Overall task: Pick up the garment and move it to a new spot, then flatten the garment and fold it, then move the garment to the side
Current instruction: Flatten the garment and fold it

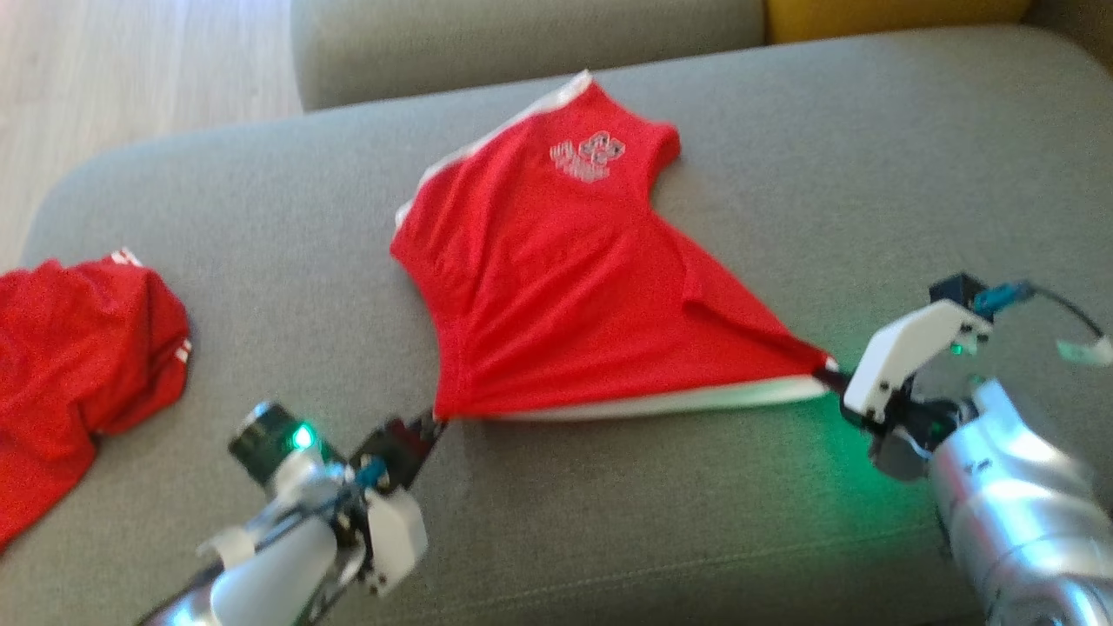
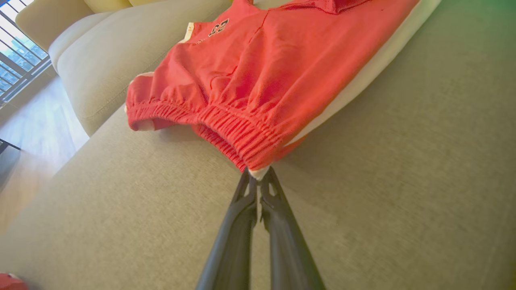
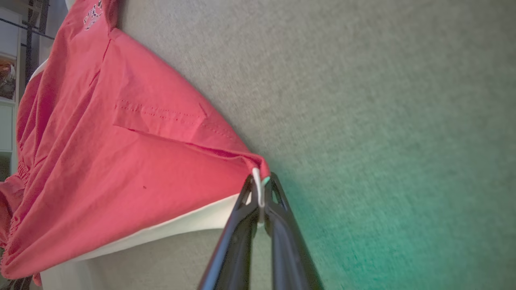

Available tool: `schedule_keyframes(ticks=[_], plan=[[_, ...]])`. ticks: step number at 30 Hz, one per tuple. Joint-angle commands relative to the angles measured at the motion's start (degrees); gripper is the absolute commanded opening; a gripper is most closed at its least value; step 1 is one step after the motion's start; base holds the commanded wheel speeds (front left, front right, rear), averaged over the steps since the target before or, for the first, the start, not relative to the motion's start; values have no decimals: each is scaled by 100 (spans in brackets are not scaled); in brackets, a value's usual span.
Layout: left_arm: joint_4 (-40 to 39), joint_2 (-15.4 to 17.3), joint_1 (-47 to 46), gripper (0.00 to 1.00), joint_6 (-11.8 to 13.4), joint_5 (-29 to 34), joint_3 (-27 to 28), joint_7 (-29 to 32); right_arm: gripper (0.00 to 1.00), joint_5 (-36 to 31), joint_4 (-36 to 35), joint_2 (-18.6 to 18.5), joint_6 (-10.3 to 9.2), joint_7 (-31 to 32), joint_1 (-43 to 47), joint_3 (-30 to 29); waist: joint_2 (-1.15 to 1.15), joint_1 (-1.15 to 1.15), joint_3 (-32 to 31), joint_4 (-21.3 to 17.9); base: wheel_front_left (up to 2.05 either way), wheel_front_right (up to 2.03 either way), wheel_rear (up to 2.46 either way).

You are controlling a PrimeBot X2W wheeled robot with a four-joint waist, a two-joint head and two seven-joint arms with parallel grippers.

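Observation:
The garment (image 1: 556, 287) is a pair of red shorts with white side stripes and a pale logo, spread on the grey sofa seat (image 1: 783, 174). My left gripper (image 1: 439, 423) is shut on its near left corner, at the elastic waistband (image 2: 242, 133). My right gripper (image 1: 830, 372) is shut on the near right corner, where the white stripe (image 3: 177, 225) ends. The near edge is stretched taut between the two grippers. In the left wrist view my left gripper (image 2: 258, 177) pinches the waistband end; in the right wrist view my right gripper (image 3: 260, 183) pinches the hem corner.
A second red garment (image 1: 78, 365) lies crumpled at the left end of the seat. The sofa backrest (image 1: 522, 39) rises behind, with a yellow cushion (image 1: 887, 13) at the back right. Wooden floor (image 1: 130, 69) lies beyond the left end.

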Motion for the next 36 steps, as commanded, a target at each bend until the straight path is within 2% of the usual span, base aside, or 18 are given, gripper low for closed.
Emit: schedule_keyframes(ticks=[1,13,24,36], plan=[[-118,136,19,0,24,-55,197,-30,0,-128,-151,86,-2,8,60,-2,0,1,-233,-86,0,0,0],[-241,127,523,0,97,-194,198,-30,0,-465,-151,213,-2,-77,356,-431,0,1,-405,-120,0,0,0],[-455,150,766,0,168,-282,289,-30,0,-637,-151,279,-2,-65,380,-593,0,1,-521,-165,0,0,0],[-786,177,1021,0,217,-355,319,-30,0,-568,-179,287,-2,36,388,-457,0,1,-716,-202,0,0,0]])
